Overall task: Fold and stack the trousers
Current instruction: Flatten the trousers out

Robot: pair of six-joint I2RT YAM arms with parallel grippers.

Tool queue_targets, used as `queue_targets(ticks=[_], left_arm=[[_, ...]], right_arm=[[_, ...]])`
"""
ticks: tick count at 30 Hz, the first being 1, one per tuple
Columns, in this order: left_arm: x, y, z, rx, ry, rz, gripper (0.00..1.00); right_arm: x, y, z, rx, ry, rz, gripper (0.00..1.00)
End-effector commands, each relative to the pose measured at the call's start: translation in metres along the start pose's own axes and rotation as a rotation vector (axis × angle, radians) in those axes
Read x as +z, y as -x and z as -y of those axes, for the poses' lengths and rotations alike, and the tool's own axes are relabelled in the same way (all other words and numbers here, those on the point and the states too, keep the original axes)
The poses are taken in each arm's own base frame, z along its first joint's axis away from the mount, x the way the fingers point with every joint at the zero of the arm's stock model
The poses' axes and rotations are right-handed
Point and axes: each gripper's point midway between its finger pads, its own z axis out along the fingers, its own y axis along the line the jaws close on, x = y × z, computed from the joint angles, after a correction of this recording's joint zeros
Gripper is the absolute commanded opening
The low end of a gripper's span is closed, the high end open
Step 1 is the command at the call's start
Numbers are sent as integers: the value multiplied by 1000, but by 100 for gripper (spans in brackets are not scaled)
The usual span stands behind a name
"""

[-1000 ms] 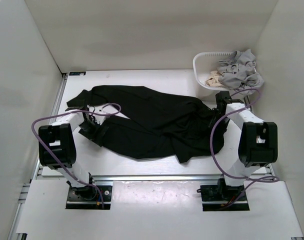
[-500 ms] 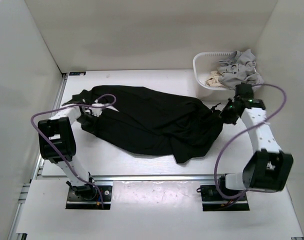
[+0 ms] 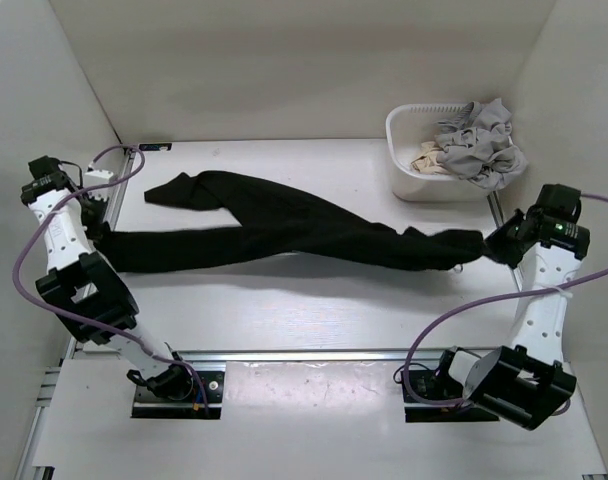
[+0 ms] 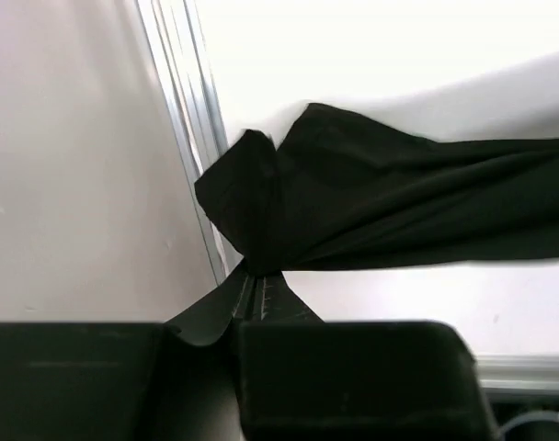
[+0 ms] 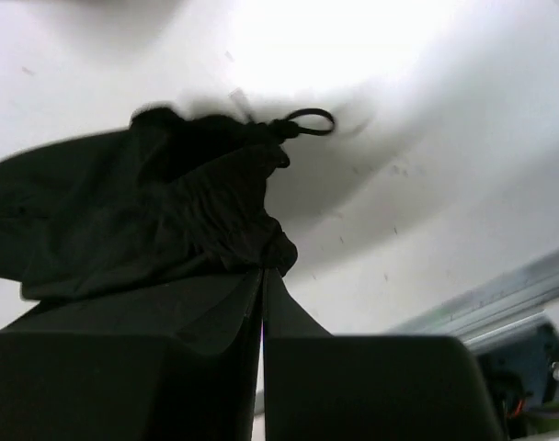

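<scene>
Two pincers hold one garment | table (image 3: pixel 284 310): beneath both | the trousers (image 3: pixel 284 230): a twisted band stretched between the pincers | left pincer (image 4: pixel 252 276): clamped on one cloth end | right pincer (image 5: pixel 263 271): clamped on the bunched end with the cord loop | risk: small pinches can slip under more pull, and the twist can spoil the fold | writing: none readable

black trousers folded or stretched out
Stretched out, unfolded: the long black soft-fabric trousers span the white table, ends pinched in left pincer and right pincer.
</scene>
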Motion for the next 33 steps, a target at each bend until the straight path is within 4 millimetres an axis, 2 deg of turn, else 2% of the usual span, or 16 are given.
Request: queue_targets(ticks=[1,6,8,12,13,15,16,17,18,20,22,25,26,28,29,33], left_arm=[[1,-31,-3,27,-15,-126,14],[-7,-48,-11,36,-11,-190,14],[3,-50,-9,32,-40,-203,14],[33,-22,-3,19,-84,-201,14],[36,5,-2,7,-84,-153,16],[71,19,5,-16,-122,-186,28],[75,45,7,-34,-112,-143,33],[98,45,8,-64,-140,-168,39],[103,54,9,-81,-135,-159,51],[102,66,8,-140,-136,-126,63],[78,82,-6,-134,-57,-9,86],[58,41,5,-81,-1,-41,85],[69,2,13,-74,-9,-116,71],[58,-28,11,-88,16,-115,44],[64,-63,10,-149,14,-154,36],[63,-105,19,-252,-44,-167,31]], right_arm=[[13,-20,17,57,3,-75,0],[17,-47,37,81,-32,-110,0],[20,-58,42,85,-39,-127,0],[30,-70,48,91,-37,-149,0],[34,-75,49,97,-37,-173,0],[35,-72,50,93,-46,-160,0],[38,-77,53,88,-54,-180,0],[38,-77,53,88,-54,-180,0],[40,-78,52,92,-45,-197,0],[38,-75,51,81,-41,-189,0],[38,-77,52,74,-43,-197,0],[38,-77,52,65,-42,-198,0],[36,-77,51,63,-39,-189,0],[38,-79,54,64,-51,-194,0],[38,-82,55,64,-51,-196,0],[37,-83,54,56,-40,-200,0]])
